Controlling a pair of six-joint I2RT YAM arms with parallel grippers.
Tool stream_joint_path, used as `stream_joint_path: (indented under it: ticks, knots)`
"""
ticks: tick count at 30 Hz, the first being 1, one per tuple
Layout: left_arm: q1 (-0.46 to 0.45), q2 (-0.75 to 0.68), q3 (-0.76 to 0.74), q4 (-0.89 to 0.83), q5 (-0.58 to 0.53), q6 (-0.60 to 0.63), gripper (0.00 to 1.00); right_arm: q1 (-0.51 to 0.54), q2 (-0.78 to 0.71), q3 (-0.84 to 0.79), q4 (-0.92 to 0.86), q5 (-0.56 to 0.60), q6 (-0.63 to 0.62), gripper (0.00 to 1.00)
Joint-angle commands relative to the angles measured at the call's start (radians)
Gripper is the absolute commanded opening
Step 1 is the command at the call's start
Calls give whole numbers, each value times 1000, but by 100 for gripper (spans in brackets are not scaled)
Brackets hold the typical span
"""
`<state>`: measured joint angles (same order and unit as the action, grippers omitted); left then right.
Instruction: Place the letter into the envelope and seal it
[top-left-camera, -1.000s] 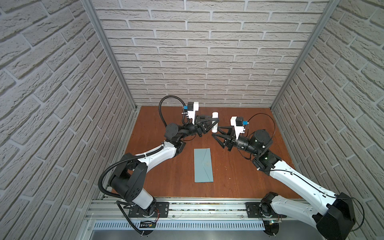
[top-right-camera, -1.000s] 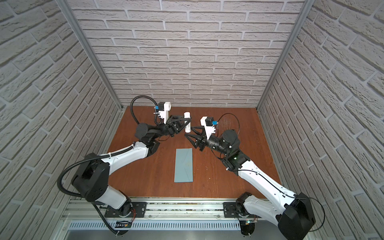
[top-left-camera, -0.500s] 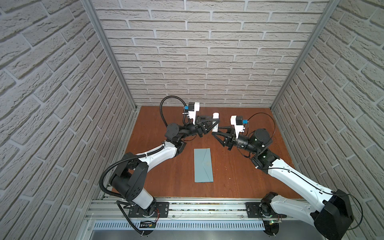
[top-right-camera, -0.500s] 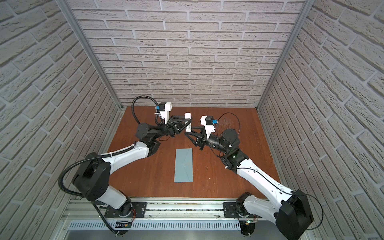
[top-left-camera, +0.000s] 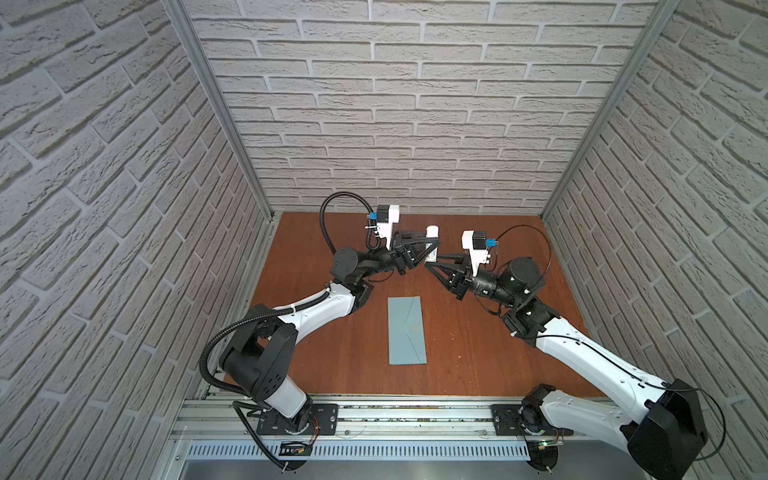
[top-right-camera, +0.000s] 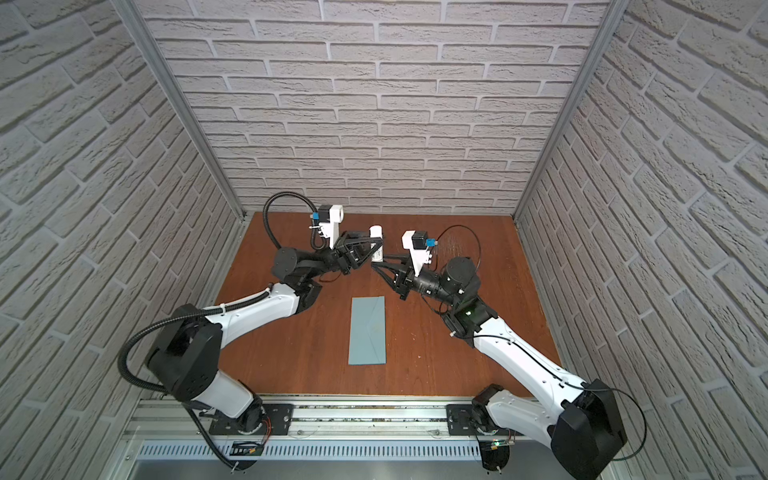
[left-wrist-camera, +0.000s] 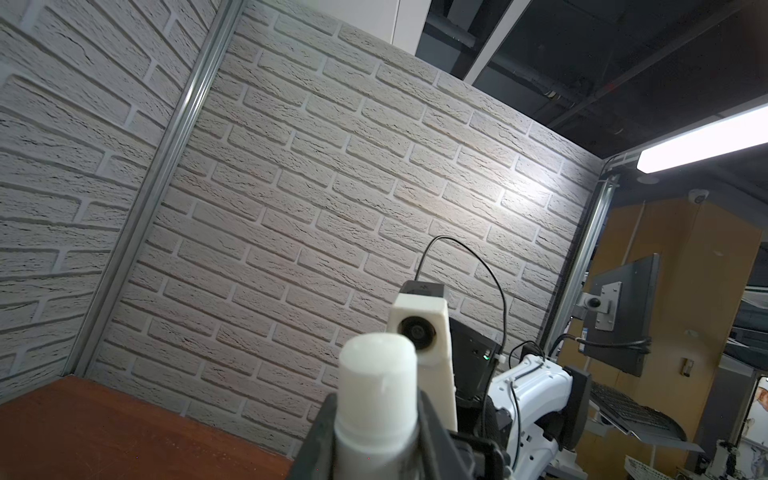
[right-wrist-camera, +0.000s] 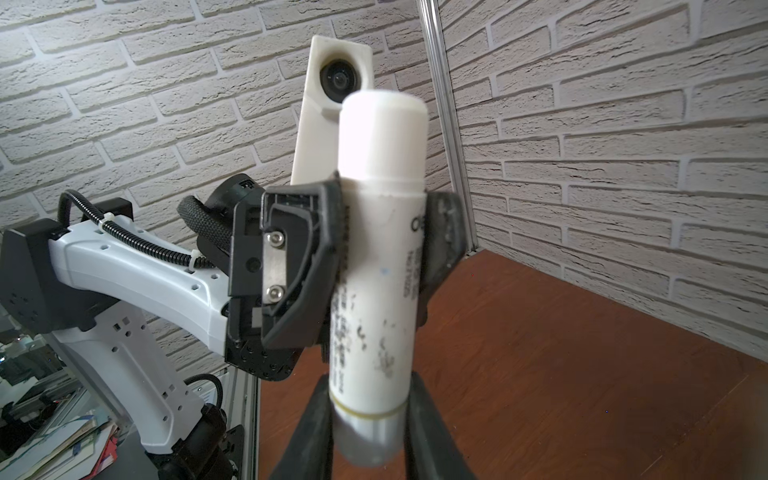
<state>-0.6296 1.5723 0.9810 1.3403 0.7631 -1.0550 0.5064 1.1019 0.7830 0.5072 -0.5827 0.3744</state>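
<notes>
Envelope (top-left-camera: 406, 332) shut flat, contents hidden; stick (right-wrist-camera: 380, 166) gripped by L gripper (right-wrist-camera: 383, 257), R gripper (right-wrist-camera: 370, 415).

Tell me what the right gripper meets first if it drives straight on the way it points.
The white stick: the right gripper has a finger on either side of its lower end, apparently gripping it. The left gripper clamps the same stick higher up.
</notes>
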Motion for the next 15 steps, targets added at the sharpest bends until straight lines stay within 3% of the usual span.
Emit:
stream_joint_path:
  ticks: [1, 6, 15]
  knots:
    - [-7, 17, 23, 58, -51, 14, 0, 9, -17, 23, 50, -68, -10, 15]
    - [-21, -6, -19, -27, -129, 106, 0, 19, -48, 40, 13, 19, 19, 6]
    - [-80, -141, -48, -369, -311, 381, 0, 139, -158, 174, -335, 410, -137, 6]
